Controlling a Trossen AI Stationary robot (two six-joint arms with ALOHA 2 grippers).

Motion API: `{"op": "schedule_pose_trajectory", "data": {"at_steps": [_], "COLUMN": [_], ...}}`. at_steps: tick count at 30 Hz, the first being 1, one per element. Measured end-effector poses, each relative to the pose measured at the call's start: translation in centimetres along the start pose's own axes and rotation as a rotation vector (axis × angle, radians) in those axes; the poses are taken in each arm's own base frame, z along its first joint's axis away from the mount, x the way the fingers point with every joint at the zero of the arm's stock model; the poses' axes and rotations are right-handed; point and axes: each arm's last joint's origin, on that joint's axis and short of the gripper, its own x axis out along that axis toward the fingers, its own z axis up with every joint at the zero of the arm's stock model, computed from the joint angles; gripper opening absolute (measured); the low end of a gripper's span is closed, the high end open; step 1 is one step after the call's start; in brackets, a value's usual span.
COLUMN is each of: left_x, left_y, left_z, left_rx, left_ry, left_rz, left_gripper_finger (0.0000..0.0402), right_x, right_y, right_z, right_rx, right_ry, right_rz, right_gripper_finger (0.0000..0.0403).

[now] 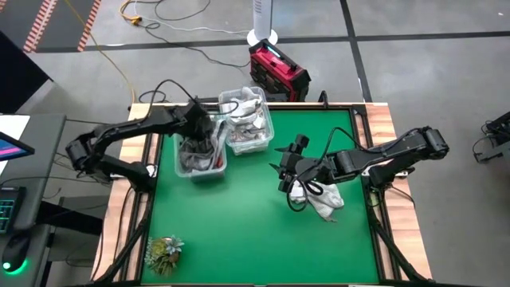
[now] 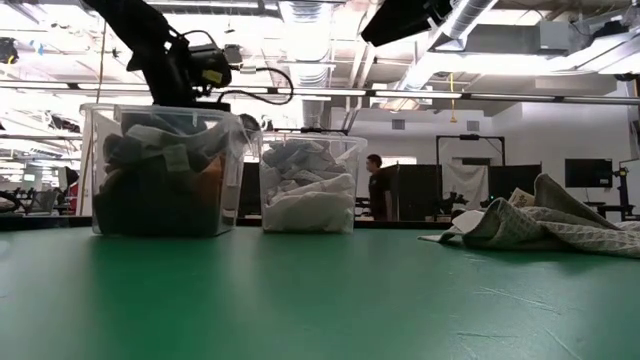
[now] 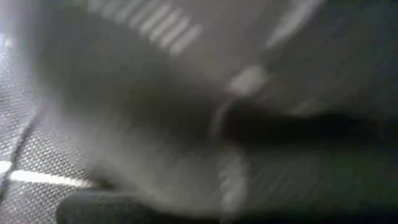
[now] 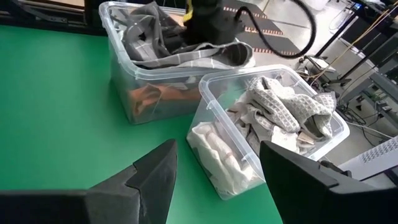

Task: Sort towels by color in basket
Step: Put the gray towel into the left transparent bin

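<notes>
While left hand (image 1: 201,127) sits shut down in dark-towel bin (image 1: 199,155), note right hand (image 1: 285,171) partly open, empty, just left of plaid towel (image 1: 323,199) on desk (image 1: 239,231). Your right arm is nearer; towel lies right, slightly near.

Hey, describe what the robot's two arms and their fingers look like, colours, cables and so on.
Both arms are dark, nearly black, built from jointed tubular links. The left arm carries a looping black cable near its wrist. The right arm also trails thin black cables by its gripper. The right gripper's fingers are matte black, broad and angular, wedge-shaped. A yellow label is visible on the left arm.
</notes>
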Motion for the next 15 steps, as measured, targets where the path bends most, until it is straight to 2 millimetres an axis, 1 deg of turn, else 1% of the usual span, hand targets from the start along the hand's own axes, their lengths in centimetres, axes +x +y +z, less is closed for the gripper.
{"op": "schedule_pose_trajectory", "data": {"at_steps": [3,5,7,11,15], "left_x": [1.3,2.1,2.5,2.0,1.1], "left_y": [-0.3,-0.3,-0.2,-0.2,-1.1], "left_z": [-0.6,-1.0,-1.0,-0.7,0.1], "left_rx": [0.058,0.09,0.101,0.135,0.22], "left_ry": [0.034,0.084,0.136,0.15,0.159], "left_rz": [0.017,0.08,0.166,0.287,0.433], "left_gripper_finger": [0.0005,0.0005,0.0005,0.0001,0.0001], "right_x": [0.0,0.0,0.0,0.0,0.0], "right_y": [0.0,0.0,0.0,0.0,0.0], "right_z": [0.0,0.0,0.0,0.0,0.0], "right_rx": [0.001,0.0,0.0,-0.007,-0.008], "right_ry": [0.0,0.0,0.001,0.001,0.001], "right_rz": [0.0,0.0,0.0,-0.001,-0.001], "right_gripper_finger": [0.026,0.026,0.026,0.026,0.026]}}
